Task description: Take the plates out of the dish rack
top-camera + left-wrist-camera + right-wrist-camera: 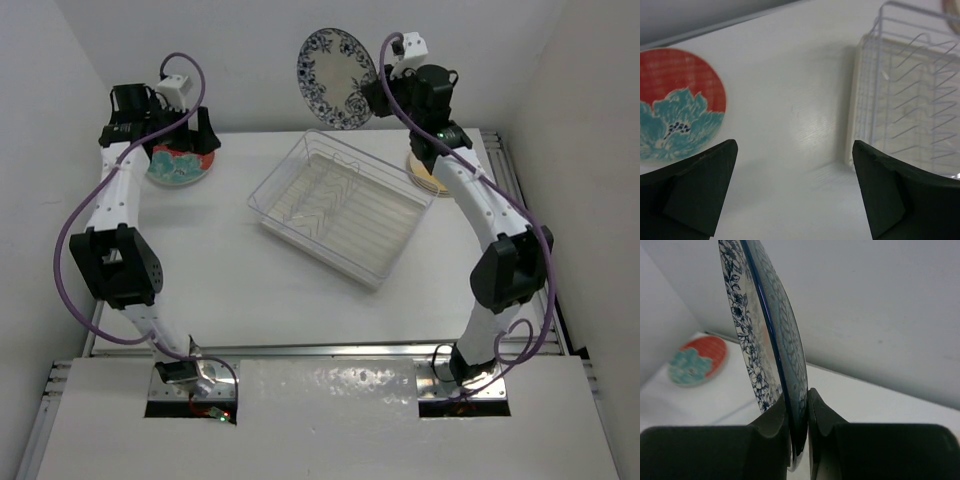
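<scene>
Fingers (771, 421) of the R gripper (799, 407) clamp the blue-floral plate (335, 78) by its rim, upright in mid-air behind the dish rack (340, 205), which sits approx. mid desk (230, 285). L gripper (794, 150) fingers stand wide apart, near the red-and-teal plate (675, 100) lying flat far left.

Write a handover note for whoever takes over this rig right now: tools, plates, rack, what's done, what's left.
Right tool: shut on the rim of the blue floral plate, held on edge in the air.
Left tool: open and empty, above the table beside the red and teal plate, which lies flat at far left.
Dish rack: mid-table, no plates in it.
Pale plate or plates: far right, partly hidden by the right arm.
Done: rack unloaded.
Left: set the blue floral plate down.
</scene>
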